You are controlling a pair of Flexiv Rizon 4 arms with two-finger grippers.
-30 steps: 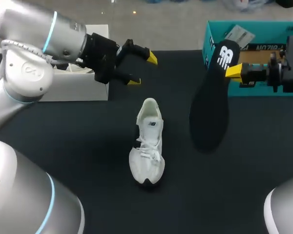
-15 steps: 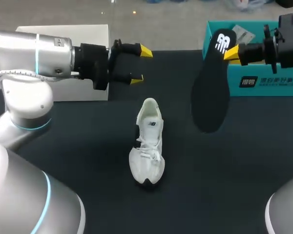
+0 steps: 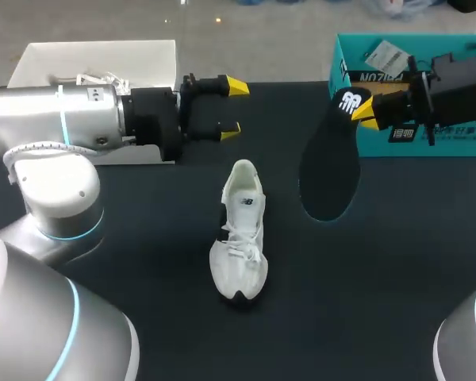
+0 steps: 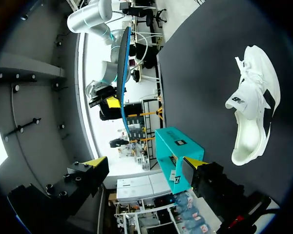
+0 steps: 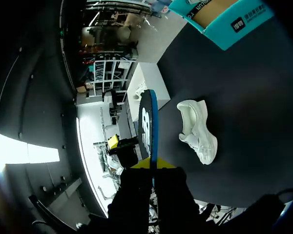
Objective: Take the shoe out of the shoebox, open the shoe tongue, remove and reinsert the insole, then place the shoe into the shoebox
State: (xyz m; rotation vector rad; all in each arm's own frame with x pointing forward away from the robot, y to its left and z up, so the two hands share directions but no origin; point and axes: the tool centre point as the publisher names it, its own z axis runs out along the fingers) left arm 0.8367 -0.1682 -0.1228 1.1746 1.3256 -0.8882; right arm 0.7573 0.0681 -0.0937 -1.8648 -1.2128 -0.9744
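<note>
Nearest on the black tabletop (image 3: 143, 262), about mid-width, is the white shoe (image 3: 239, 234) with black patches. It sits upright on its sole, toe toward the near edge and heel opening toward the far side, laces loose, nothing touching it. Further back and to the right is the black insole (image 3: 331, 171), white logo at the heel end. It is well apart from the shoe, with its toe end pointing toward the near side; cannot tell whether that end touches the tabletop. The right fingers (image 3: 363, 113) are clamped on the insole's heel end, reaching in from the right. In the right wrist view the insole (image 5: 149, 124) stands edge-on straight out from between the right fingers (image 5: 152, 164), blue edge showing, with the shoe (image 5: 200, 132) lying beside it on the tabletop. At about the same depth on the left side, the left fingers (image 3: 232, 109) are spread wide apart and empty, held above the tabletop and beyond the shoe's heel. In the left wrist view the left fingers (image 4: 142, 162) are likewise parted with nothing between them; the shoe (image 4: 254, 112) is off to one side and the insole (image 4: 123, 73) is edge-on ahead. Farthest back, the teal shoebox (image 3: 404, 143) sits open at the far right, just behind the right fingers. A white box (image 3: 103, 55) sits open at the far left, behind the left arm.
</note>
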